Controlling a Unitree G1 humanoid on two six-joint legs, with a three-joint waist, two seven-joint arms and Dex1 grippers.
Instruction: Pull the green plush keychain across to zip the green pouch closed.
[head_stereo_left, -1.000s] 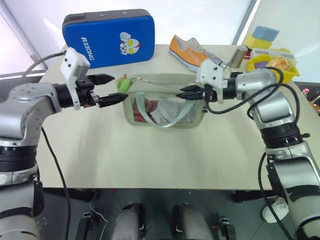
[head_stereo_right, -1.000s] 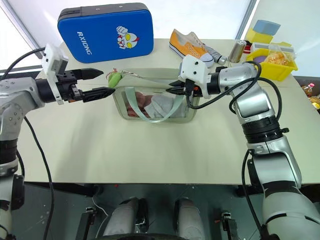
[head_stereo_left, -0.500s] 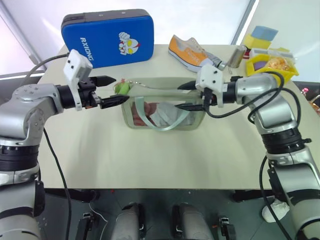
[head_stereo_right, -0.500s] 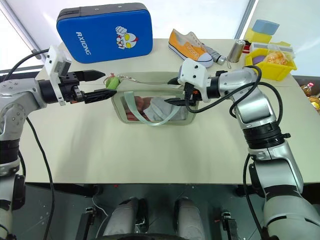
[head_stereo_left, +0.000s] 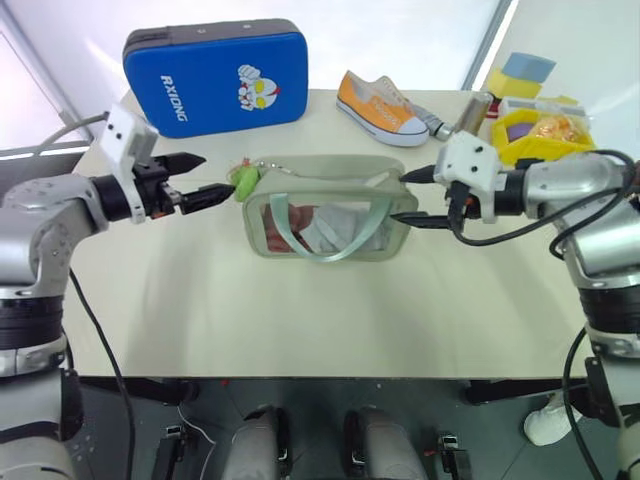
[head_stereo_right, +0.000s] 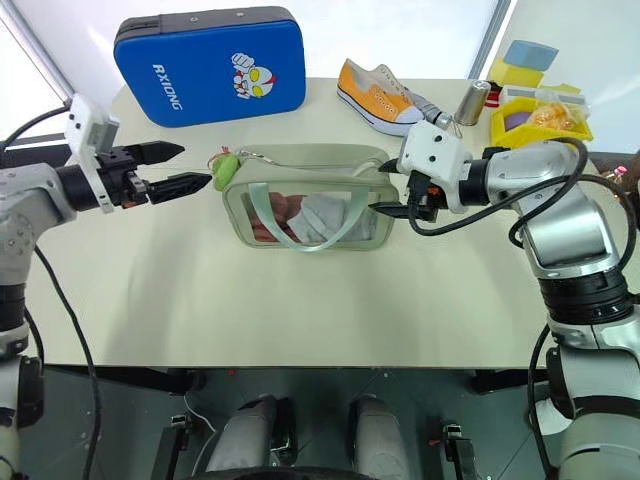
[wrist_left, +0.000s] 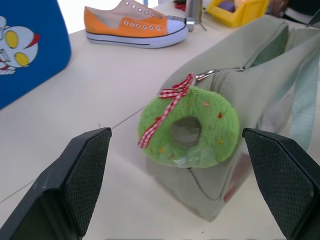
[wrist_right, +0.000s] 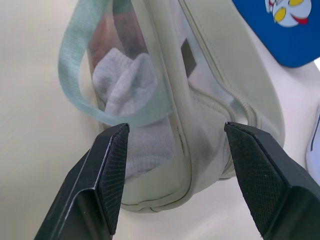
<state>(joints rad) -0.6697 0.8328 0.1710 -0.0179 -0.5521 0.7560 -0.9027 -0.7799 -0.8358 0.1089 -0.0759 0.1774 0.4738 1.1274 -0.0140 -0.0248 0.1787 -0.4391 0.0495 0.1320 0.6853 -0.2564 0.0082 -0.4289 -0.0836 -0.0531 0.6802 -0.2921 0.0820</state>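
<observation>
I see my right gripper's (wrist_right: 175, 170) black fingers spread wide around the end of the pale green fabric pouch (wrist_right: 220, 95).

I see bare table (head_stereo_left: 300, 310) all along the near side of the green pouch (head_stereo_left: 325, 205), so either gripper can pass there freely. My left gripper (head_stereo_left: 207, 178) stands spread just off the green plush keychain (head_stereo_left: 245, 177), nothing between them. My right gripper (head_stereo_left: 410, 196) is spread at the pouch's other end. Behind the pouch, the blue case (head_stereo_left: 217, 75) and orange shoe (head_stereo_left: 383, 105) crowd the far edge; a yellow bin (head_stereo_left: 540, 128) blocks the far right corner.
</observation>
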